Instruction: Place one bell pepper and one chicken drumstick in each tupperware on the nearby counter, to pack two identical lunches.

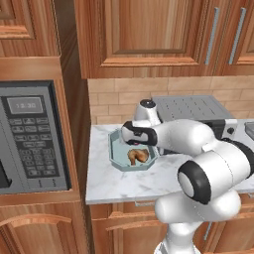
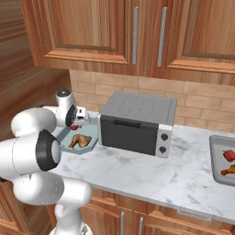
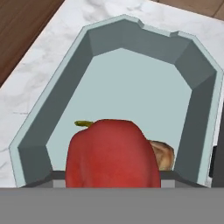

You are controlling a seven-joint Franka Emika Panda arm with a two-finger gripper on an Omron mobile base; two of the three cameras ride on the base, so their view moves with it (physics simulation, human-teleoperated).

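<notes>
Glossy red pepper (image 3: 113, 154), lower centre of the hand view, grasped by the gripper (image 2: 76, 120) above the pale teal 8-sided container (image 3: 131, 94). 1 golden-brown drumstick (image 1: 138, 156) lies inside, lower right of frame centre. Risk: released high, the round, smooth pepper could bounce off the drumstick and roll over the shallow rim onto the veined marble counter (image 1: 124, 183).

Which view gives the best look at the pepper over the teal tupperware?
The hand view: the pepper looms large and red in the foreground, green stem visible, above the teal tupperware. In the right base view it is a small red speck by the gripper. In the left base view the arm covers it.
</notes>
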